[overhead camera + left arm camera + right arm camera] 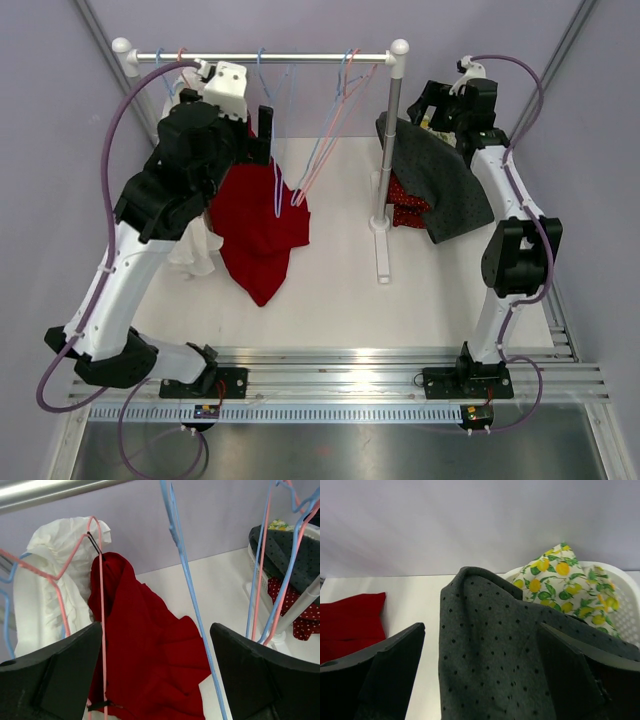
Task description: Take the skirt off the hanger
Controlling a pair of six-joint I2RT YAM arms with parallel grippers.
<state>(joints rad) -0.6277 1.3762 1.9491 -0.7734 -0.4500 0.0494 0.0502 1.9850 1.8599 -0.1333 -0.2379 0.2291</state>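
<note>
Pale lavender walls (40, 100) close in the white bench (340, 290) on three sides, and ribbed aluminium rails (350, 365) run along its six o'clock edge. A metal garment rail (300, 57) with white joints spans the twelve o'clock side. The red skirt (255, 235) is at about ten o'clock, hanging from a pink hanger (102, 605) with a black clip at its top edge and its lower folds spilling onto the bench. A white garment (50, 580) hangs just beside it, toward nine o'clock. At two o'clock a grey dotted cloth (450, 190) is draped over a white basket (625, 590) that also holds a lemon-print cloth (560, 580). The left tool (156, 630) is spread wide in front of the skirt, gripping nothing, with a blue hanger (185, 575) wire crossing the gap. The right tool (481, 627) gapes wide above the grey cloth, empty.
</note>
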